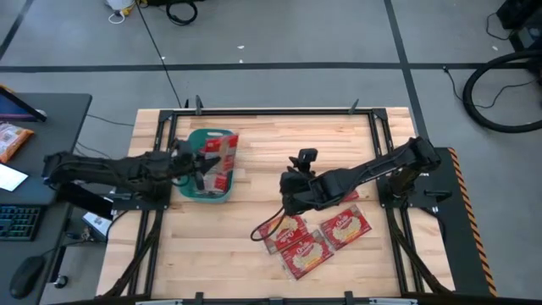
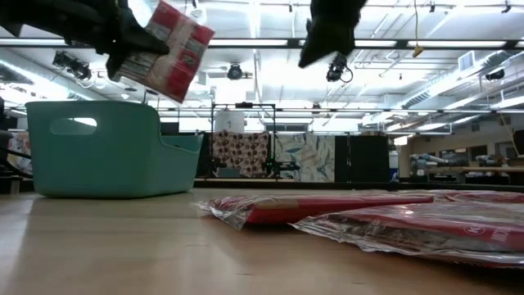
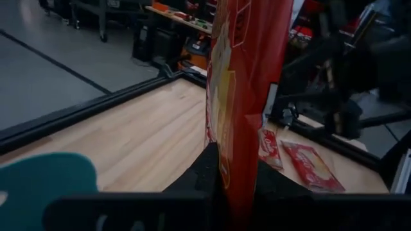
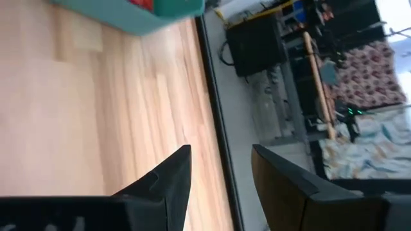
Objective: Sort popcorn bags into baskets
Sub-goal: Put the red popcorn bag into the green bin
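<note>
A red popcorn bag [image 2: 168, 49] hangs in the air over the right part of the teal basket [image 1: 203, 182], held by my left gripper [image 1: 201, 166], which is shut on it. The basket [image 2: 106, 147] rests on its base on the table's left half. Four more popcorn bags [image 1: 284, 230] [image 1: 306, 254] [image 1: 345, 224] lie flat on the table's near right part. My right gripper [image 4: 218, 167] is open and holds nothing. It hovers above the table's middle [image 1: 292, 182], between the basket and the lying bags. My left gripper pinches the popcorn bag between its two fingers [image 3: 207, 172] at the bag's end nearest the wrist [image 3: 234, 170]. The fingers come about level from the table's left. The bag is lifted clear, stands out beyond the fingertips and tilts over the basket [image 2: 176, 61].
Black frame rails [image 1: 279, 111] edge the wooden table. Bare wood lies between the basket and the lying bags [image 1: 246, 220]. A desk with a keyboard [image 1: 19, 222] and an orange packet [image 1: 13, 140] stands off the table's left side. Cables cross the floor beyond the far edge.
</note>
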You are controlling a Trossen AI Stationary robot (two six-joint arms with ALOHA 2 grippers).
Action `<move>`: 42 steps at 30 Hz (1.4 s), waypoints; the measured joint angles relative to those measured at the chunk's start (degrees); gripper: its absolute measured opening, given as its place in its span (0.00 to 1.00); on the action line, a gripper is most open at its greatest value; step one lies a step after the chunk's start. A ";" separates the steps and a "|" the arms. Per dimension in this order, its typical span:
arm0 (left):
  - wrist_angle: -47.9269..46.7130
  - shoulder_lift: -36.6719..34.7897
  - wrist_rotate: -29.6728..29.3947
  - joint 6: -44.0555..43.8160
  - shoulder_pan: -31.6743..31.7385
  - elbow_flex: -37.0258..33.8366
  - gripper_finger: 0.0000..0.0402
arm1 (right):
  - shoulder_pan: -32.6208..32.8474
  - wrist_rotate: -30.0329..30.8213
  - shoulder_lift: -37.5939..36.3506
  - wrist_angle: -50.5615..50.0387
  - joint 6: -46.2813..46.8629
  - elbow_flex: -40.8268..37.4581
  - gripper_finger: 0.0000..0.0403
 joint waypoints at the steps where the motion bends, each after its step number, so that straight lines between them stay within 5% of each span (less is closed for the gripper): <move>1: -1.13 -1.09 -0.05 -0.66 0.00 0.00 0.08 | -0.22 0.48 0.00 0.39 0.30 -1.15 0.42; 14: -20.33 -9.13 -2.17 -15.21 0.00 0.07 0.08 | -3.03 6.61 -1.71 14.73 -3.26 -14.92 0.41; 22: -33.78 -9.46 -4.98 -16.87 1.54 7.94 0.08 | -4.02 6.69 -9.91 26.89 -7.94 -22.16 0.41; 33: -38.58 -6.61 -3.09 -23.74 2.89 7.47 0.08 | -4.02 -3.99 -16.70 60.57 -25.41 -34.62 0.41; 42: -39.01 -2.66 2.38 -32.80 2.89 7.30 0.08 | -4.02 -4.56 -15.57 65.18 -28.29 -36.08 0.41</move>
